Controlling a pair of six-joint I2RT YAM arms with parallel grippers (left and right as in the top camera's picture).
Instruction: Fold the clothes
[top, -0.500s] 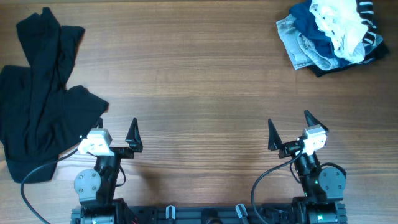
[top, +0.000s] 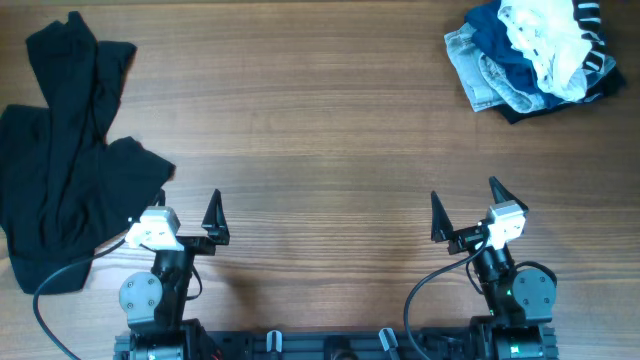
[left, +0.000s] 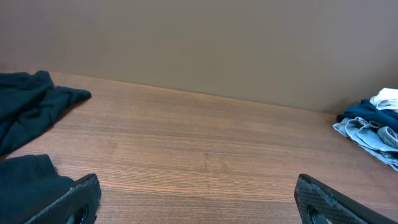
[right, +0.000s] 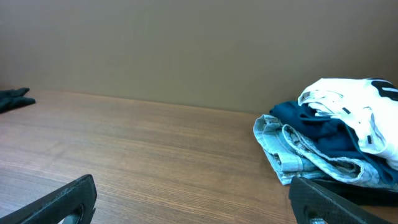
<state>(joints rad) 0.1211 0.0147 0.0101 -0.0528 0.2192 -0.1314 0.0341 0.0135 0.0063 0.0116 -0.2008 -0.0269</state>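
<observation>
The black garment (top: 65, 150) lies crumpled at the table's left side, one part stretching toward the far left corner. It shows in the left wrist view (left: 28, 109) at the left edge, and a tip of it in the right wrist view (right: 12, 98). My left gripper (top: 190, 215) is open and empty near the front edge, just right of the garment's lower part. My right gripper (top: 465, 205) is open and empty near the front edge at the right. Neither touches the garment.
A pile of other clothes (top: 535, 55), denim, blue, white and striped, sits at the far right corner; it also shows in the right wrist view (right: 329, 146) and the left wrist view (left: 373, 127). Bare wooden table (top: 320, 130) lies between garment and pile.
</observation>
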